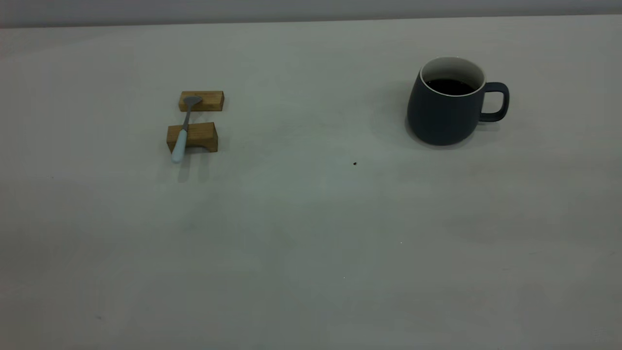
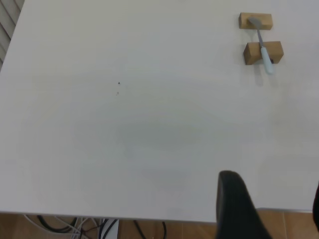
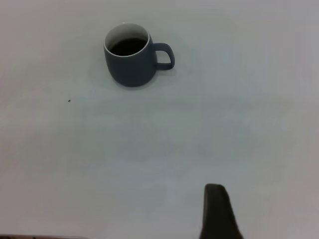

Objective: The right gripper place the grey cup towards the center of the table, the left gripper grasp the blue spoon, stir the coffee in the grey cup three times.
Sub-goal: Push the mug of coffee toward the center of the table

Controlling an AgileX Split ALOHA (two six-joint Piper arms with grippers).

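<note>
The grey cup [image 1: 447,109] stands upright at the table's [image 1: 311,233] right, handle turned to the right, with dark coffee [image 1: 449,86] inside; it also shows far off in the right wrist view [image 3: 130,62]. At the left, the blue spoon [image 1: 182,133] lies across two wooden blocks, bowl on the far one; the left wrist view holds it too [image 2: 263,47]. Neither arm shows in the exterior view. My left gripper [image 2: 271,199] hangs open over the table's near edge, far from the spoon. My right gripper [image 3: 276,204] is open, one finger [image 3: 217,211] showing, well short of the cup.
Two small wooden blocks [image 1: 201,101] [image 1: 193,137] carry the spoon. A tiny dark speck [image 1: 354,164] lies between spoon and cup. Past the table's edge, cables [image 2: 84,226] and a brown floor show in the left wrist view.
</note>
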